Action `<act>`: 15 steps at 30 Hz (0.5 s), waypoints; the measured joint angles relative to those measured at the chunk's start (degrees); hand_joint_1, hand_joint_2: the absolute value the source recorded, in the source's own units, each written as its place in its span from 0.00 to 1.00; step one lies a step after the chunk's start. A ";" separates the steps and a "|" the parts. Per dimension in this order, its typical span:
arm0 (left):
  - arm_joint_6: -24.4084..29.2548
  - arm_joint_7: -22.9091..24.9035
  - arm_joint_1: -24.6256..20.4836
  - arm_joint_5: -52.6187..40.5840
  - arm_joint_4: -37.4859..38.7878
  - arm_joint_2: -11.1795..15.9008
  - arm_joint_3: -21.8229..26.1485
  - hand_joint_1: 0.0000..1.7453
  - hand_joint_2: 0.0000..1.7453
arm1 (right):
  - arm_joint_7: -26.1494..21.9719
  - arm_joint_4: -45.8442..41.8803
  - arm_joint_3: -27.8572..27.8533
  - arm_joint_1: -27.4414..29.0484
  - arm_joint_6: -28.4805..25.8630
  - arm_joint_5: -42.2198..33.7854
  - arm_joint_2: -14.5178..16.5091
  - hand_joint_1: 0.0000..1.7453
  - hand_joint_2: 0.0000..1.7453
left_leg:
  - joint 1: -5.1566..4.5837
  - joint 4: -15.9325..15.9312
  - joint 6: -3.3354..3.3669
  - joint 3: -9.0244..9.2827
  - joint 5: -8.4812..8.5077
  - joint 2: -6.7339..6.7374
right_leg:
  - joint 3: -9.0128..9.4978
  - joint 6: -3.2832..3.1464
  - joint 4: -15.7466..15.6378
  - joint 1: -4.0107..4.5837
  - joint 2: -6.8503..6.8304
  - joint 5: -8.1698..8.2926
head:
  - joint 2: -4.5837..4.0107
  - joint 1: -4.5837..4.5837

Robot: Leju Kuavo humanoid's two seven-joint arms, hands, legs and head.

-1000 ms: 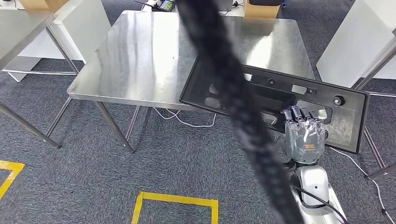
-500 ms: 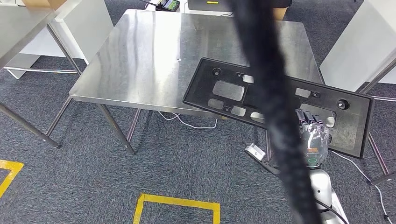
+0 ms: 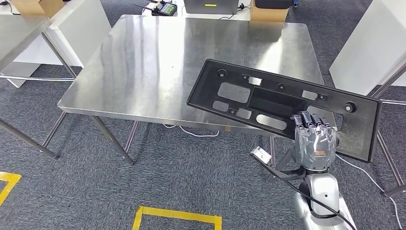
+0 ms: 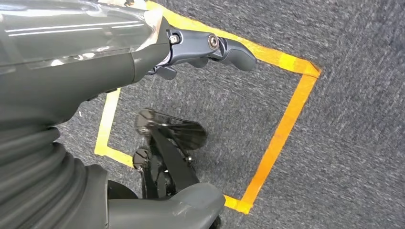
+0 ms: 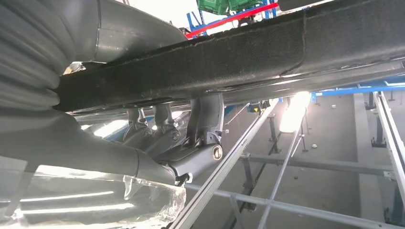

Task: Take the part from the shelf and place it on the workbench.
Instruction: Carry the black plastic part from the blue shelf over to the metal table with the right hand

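Note:
The part (image 3: 287, 105) is a long black plastic panel with several cut-outs. It hangs tilted over the near right corner of the steel workbench (image 3: 153, 62), its right end past the table's edge. My right hand (image 3: 314, 139) grips the panel's near edge from below, fingers hooked over the rim. In the right wrist view the fingers (image 5: 205, 119) wrap the panel's black edge (image 5: 248, 52). My left hand (image 4: 119, 57) hangs over grey carpet with a finger and the thumb apart and nothing between them.
White cabinets stand at the left (image 3: 76, 28) and right (image 3: 368, 43) of the workbench. A second steel table (image 3: 19, 28) sits at far left. A laptop (image 3: 210, 5) and a cardboard box (image 3: 268, 12) lie beyond the far edge. Yellow floor tape (image 3: 177, 216) marks the carpet.
The dark cable that crossed the head view has swung out of the picture. The whole view has shifted a little. The right hand still holds the panel over the table's corner.

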 joint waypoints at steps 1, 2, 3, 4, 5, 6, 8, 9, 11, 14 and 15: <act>0.01 -0.01 0.01 0.00 -0.01 0.03 0.00 0.00 1.00 | 0.00 -0.01 0.02 -0.09 0.02 0.00 0.07 1.00 1.00 | -0.44 -4.15 0.87 1.32 2.77 -0.05 | 0.34 -0.01 -0.05 0.10 0.09 -0.26 | -0.01 -0.01; 0.02 -0.02 -0.02 -0.01 -0.01 0.15 -0.01 0.00 1.00 | 0.00 -0.01 0.02 -0.18 0.02 0.00 0.14 1.00 1.00 | -0.94 -8.09 1.81 2.81 4.79 0.01 | 0.63 0.06 -0.09 0.27 0.15 -0.53 | -0.01 0.07; 0.03 -0.05 -0.05 -0.01 -0.01 0.24 -0.01 0.00 1.00 | 0.01 0.00 0.03 -0.23 0.03 0.01 0.19 1.00 1.00 | -1.46 -11.13 2.57 4.03 6.01 0.17 | 0.81 0.19 -0.16 0.31 0.18 -0.76 | 0.00 0.09; 0.04 -0.10 -0.07 -0.02 -0.02 0.36 -0.01 0.00 1.00 | 0.01 0.01 0.03 -0.22 0.05 0.02 0.22 1.00 1.00 | -1.89 -12.80 3.13 4.73 6.37 0.31 | 0.90 0.40 -0.23 0.25 0.20 -0.95 | 0.00 0.10; 0.05 -0.14 -0.10 -0.02 -0.03 0.45 -0.01 0.00 1.00 | 0.02 0.00 0.03 -0.17 0.08 0.05 0.26 1.00 1.00 | -2.16 -13.17 3.41 4.93 6.09 0.49 | 0.96 0.65 -0.36 0.23 0.19 -1.11 | 0.00 0.12; 0.05 -0.18 -0.11 -0.02 -0.05 0.46 0.01 0.00 1.00 | 0.02 -0.08 0.05 -0.10 0.10 0.11 0.27 1.00 1.00 | -2.28 -13.65 3.51 5.22 6.06 0.57 | 1.13 0.89 -0.63 0.21 0.17 -1.22 | 0.00 -0.02; 0.05 -0.24 -0.08 -0.01 -0.07 0.49 0.02 0.00 1.00 | 0.04 -0.34 0.09 0.06 0.11 0.23 0.29 1.00 1.00 | -2.00 -15.17 3.55 6.52 6.32 0.59 | 1.07 1.16 0.05 0.33 -0.08 -1.75 | -0.01 -0.08; 0.04 -0.26 -0.10 0.00 -0.07 0.48 0.02 0.00 1.00 | 0.05 -0.46 0.10 0.09 0.11 0.27 0.28 1.00 1.00 | -1.78 -15.97 3.53 7.28 6.43 0.61 | 0.27 1.15 1.84 0.41 -0.18 -2.46 | -0.01 -0.07; 0.04 -0.29 -0.13 -0.01 -0.06 0.39 0.02 0.00 1.00 | 0.11 -0.51 0.08 0.31 0.12 0.30 0.20 1.00 1.00 | -1.60 -16.54 3.48 8.24 6.19 0.57 | -3.48 1.09 8.54 0.23 -0.27 -4.66 | -0.01 0.06; 0.04 -0.29 -0.06 -0.22 -0.03 0.21 0.02 0.00 1.00 | 0.15 -0.51 0.06 1.19 0.12 0.31 0.09 1.00 1.00 | -1.52 -16.44 3.08 9.13 5.23 0.33 | -8.13 2.18 14.26 -0.28 -0.29 -5.05 | -0.01 0.09; 0.04 -0.29 -0.03 -0.30 -0.02 0.16 0.02 0.00 1.00 | 0.15 -0.51 0.05 1.37 0.12 0.31 0.04 1.00 1.00 | -1.44 -16.32 2.86 9.54 4.84 0.25 | -7.66 2.92 12.15 -0.51 -0.35 -3.44 | -0.01 0.10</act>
